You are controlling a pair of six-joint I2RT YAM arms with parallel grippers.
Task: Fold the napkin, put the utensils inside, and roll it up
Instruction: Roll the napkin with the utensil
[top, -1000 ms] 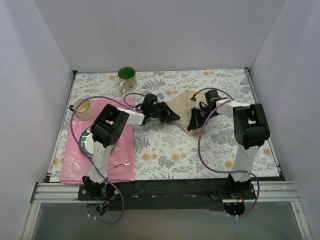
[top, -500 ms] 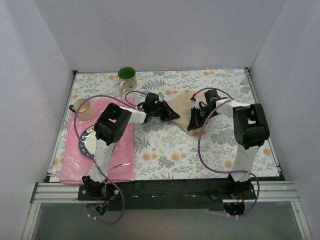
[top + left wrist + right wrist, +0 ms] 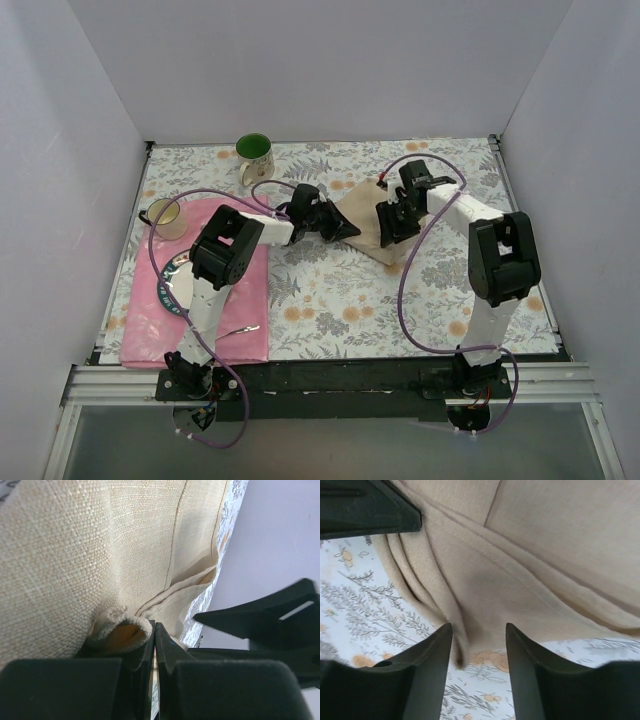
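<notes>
The napkin [image 3: 362, 210] lies rumpled on the table's floral tablecloth [image 3: 330, 300], toward the far middle, between the two wrists. The left arm [image 3: 228, 250] reaches across to the napkin's left edge. In the left wrist view the left jaws are pressed together on the cloth, a thin sliver of fabric caught between the tips and a rolled hem bulging just beside them. The right arm [image 3: 497, 255] bends in from the other side. The right jaws stand spread over the napkin's right part, with a ridge of layered folds and a patch of tablecloth showing in the gap; I cannot tell whether either finger touches the cloth. One slim silver utensil [image 3: 240, 329] lies well apart, at the near right corner of the pink placemat [image 3: 150, 325]. A plate [image 3: 172, 283] on the placemat is partly hidden by the left arm. A green-lined mug [image 3: 255, 155] stands near the far edge, and a glass cup [image 3: 166, 216] sits by the placemat's far left corner.
</notes>
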